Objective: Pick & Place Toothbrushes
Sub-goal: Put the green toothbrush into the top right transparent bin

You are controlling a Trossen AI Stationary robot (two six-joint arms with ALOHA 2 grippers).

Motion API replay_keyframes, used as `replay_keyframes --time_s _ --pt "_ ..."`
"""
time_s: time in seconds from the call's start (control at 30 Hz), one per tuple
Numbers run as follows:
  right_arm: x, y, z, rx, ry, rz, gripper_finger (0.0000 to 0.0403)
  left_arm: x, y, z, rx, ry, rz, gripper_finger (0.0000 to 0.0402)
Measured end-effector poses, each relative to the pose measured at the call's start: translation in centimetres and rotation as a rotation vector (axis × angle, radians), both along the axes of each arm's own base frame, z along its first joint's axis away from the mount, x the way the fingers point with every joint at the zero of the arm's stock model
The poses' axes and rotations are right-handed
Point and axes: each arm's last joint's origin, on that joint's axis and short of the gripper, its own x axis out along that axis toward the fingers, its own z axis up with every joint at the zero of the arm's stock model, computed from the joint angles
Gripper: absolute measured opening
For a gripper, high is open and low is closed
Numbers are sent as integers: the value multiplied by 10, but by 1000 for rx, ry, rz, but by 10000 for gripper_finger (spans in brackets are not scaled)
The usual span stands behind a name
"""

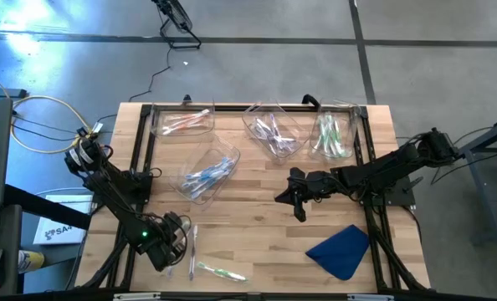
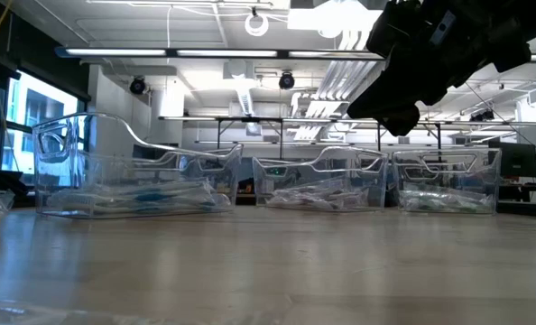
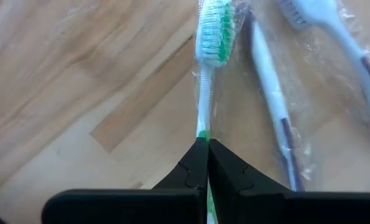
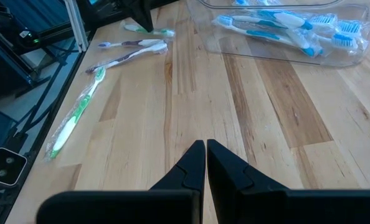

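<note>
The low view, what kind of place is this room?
Likely an industrial lab or workshop: exposed ceiling ducts, strip lights and workbenches behind the clear bins on the wooden table.

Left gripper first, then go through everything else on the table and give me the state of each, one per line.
Left gripper: shut on the green toothbrush.
Right gripper: shut, holding nothing, above mid table.
Purple toothbrushes: loose on the wood.
Four clear bins: upright, each with toothbrushes inside.
Blue cloth: lying flat on the table.

Readable text: only one fragment, partly legible.
White box (image 1: 54, 227) on the floor left of the table: dark letters, seemingly "SA", the rest cut off.
</note>
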Motion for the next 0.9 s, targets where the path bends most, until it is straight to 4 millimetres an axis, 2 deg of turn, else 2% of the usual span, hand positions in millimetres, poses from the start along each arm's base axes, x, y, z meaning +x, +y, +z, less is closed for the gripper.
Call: replay_keyframes --time_s 0.2,0.5,0.7,0.9 --pt "0 0 0 1 0 2 9 2 -2 6 -5 -34 -16 0" --pt "0 0 0 -14 -2 10 9 8 -8 29 32 -59 -59 0" --pt "0 1 0 -7 -1 28 9 12 -12 53 81 -70 -83 0" --pt "0 1 0 -22 -4 52 9 20 -17 83 142 -180 -119 0"
